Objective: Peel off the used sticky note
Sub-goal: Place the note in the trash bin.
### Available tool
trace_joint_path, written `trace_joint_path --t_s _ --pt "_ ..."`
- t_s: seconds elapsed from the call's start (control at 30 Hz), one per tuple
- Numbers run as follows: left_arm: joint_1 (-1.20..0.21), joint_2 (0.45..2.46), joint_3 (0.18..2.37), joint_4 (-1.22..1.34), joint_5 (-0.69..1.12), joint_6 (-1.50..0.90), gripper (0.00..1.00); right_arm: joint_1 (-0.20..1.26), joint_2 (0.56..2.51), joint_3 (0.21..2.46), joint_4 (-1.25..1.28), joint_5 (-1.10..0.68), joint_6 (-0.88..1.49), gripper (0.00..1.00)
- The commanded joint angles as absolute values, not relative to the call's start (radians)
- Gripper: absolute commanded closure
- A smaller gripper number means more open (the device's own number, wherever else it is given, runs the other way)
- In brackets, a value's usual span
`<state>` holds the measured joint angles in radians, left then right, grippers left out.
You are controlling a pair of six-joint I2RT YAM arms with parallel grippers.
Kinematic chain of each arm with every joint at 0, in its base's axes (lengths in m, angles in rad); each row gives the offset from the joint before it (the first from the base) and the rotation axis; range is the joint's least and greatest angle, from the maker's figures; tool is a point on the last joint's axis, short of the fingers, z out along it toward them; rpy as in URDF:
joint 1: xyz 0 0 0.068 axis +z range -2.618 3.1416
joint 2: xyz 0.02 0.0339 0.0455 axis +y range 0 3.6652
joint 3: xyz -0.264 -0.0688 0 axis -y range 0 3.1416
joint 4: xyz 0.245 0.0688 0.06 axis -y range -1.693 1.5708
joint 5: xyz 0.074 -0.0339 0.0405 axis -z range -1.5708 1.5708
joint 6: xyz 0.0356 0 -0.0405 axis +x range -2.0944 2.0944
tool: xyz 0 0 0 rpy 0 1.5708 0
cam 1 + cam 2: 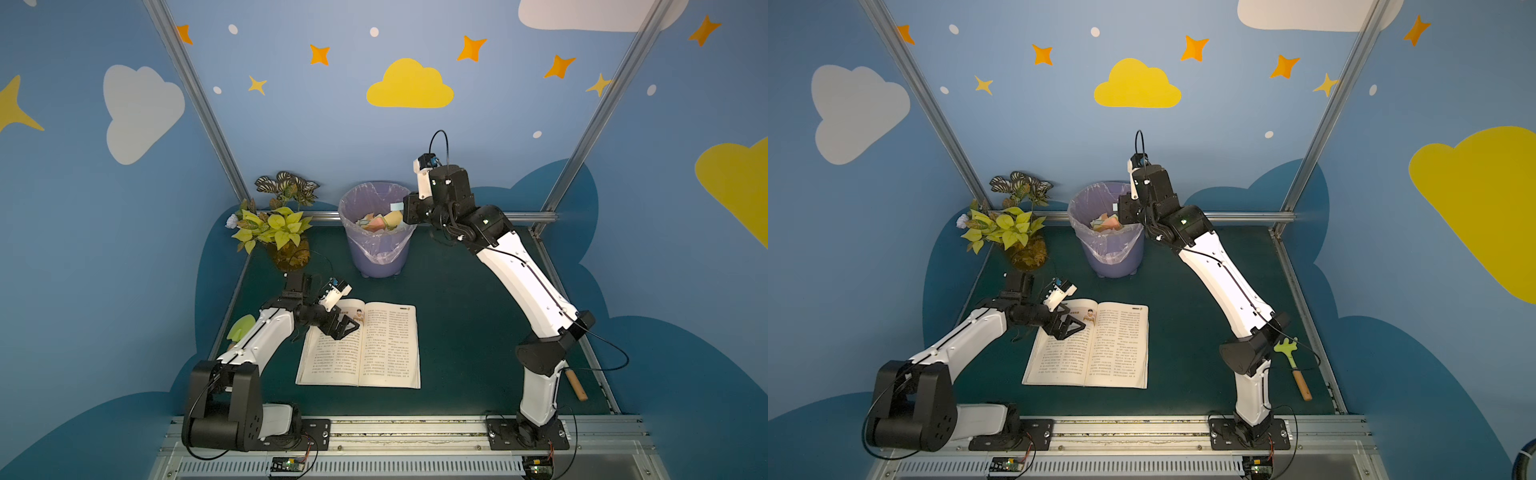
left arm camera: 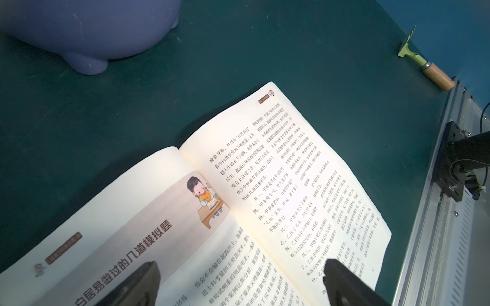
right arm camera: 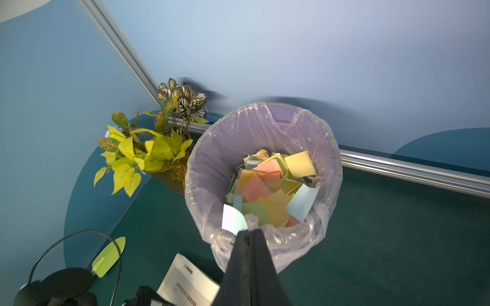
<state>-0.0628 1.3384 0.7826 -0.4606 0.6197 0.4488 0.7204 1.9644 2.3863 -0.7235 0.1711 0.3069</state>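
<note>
The used sticky note [image 3: 233, 219], pale blue, sticks out from the tips of my right gripper [image 3: 249, 231], which is shut on it. In both top views that gripper [image 1: 405, 209] holds the sticky note [image 1: 397, 206] over the mouth of the purple bin [image 1: 378, 253]. The bin [image 3: 225, 148] has a plastic liner and several coloured notes inside. An open book [image 1: 386, 345] lies flat on the green mat. My left gripper [image 1: 347, 326] hovers low over the book's left page [image 2: 185, 212]. That gripper [image 2: 241, 265] is open with nothing between its fingers.
A potted plant [image 1: 278, 224] stands at the back left beside the bin. A green fork tool with a wooden handle [image 1: 1293, 368] lies by the right arm's base. A green leaf-shaped tool [image 1: 241, 326] lies left of the left arm. A metal rail [image 1: 415, 428] runs along the front.
</note>
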Motion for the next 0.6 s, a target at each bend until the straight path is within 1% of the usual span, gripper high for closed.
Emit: trace_joint_path --t_s 0.0,0.1,0.43,0.57 --pt "-0.052 1.307 0.783 -0.471 0.658 0.462 0.00 0.705 2.032 2.476 -0.732 0.166 0.278 1.00" --pt "-0.046 1.313 0.780 -0.462 0.655 0.462 0.00 0.699 2.093 2.526 -0.729 0.172 0.264 1.00" --pt "-0.040 1.311 0.780 -0.464 0.658 0.467 0.00 0.695 2.273 2.571 -0.621 0.200 0.223 1.00" --pt "-0.040 1.309 0.779 -0.462 0.666 0.468 0.00 0.696 2.310 2.576 -0.574 0.214 0.202 1.00"
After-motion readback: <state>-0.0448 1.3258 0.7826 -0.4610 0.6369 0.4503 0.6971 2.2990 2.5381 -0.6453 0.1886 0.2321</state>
